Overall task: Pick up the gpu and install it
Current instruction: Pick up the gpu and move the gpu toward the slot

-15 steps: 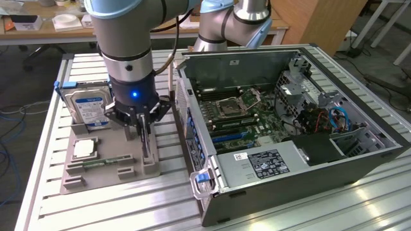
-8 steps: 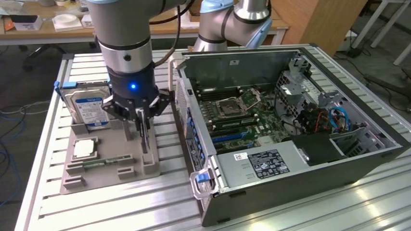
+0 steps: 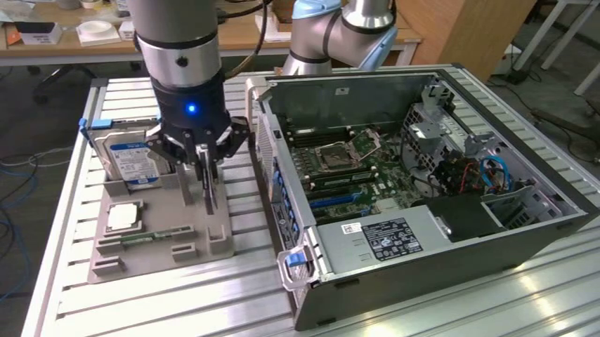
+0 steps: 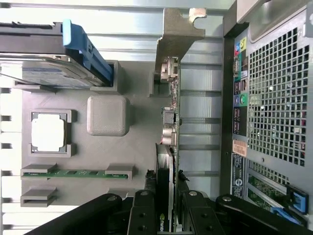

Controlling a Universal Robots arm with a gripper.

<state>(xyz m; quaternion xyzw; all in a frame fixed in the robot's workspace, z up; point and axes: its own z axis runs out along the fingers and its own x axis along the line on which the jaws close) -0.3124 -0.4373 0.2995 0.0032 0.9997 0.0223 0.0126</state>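
**Green card held edge-on in closed fingers**

Exterior view: the gripper [image 3: 207, 175] hangs over the grey holder tray [image 3: 187, 210], its fingers [image 3: 199, 158] closed on the gpu [image 3: 211, 200]. From here the card is a thin dark blade, upright on its edge directly under the fingers. Whether it has left the tray cannot be told. On the exterior view's left of the fingers the hard drive [image 3: 131, 158] stands in its slot. Nearer than the fingers lie the processor chip [image 3: 124, 216] and the memory stick [image 3: 140, 240]. The open computer case [image 3: 422, 182] sits on the exterior view's right of the fingers, close by.

Wrist view: both fingers [image 4: 142, 213] press the flat faces of the gpu [image 4: 172, 122]. Its long axis runs straight away from the gripper [image 4: 168, 218], parallel to the rear panel of the case [image 4: 274, 98]. The silver end bracket [image 4: 178, 29] is at the end farthest from the fingers, past the tray [image 4: 137, 161] edge. The hard drive [image 4: 49, 63], chip [image 4: 49, 132] and memory stick [image 4: 73, 172] lie on the side of the fingers away from the case.
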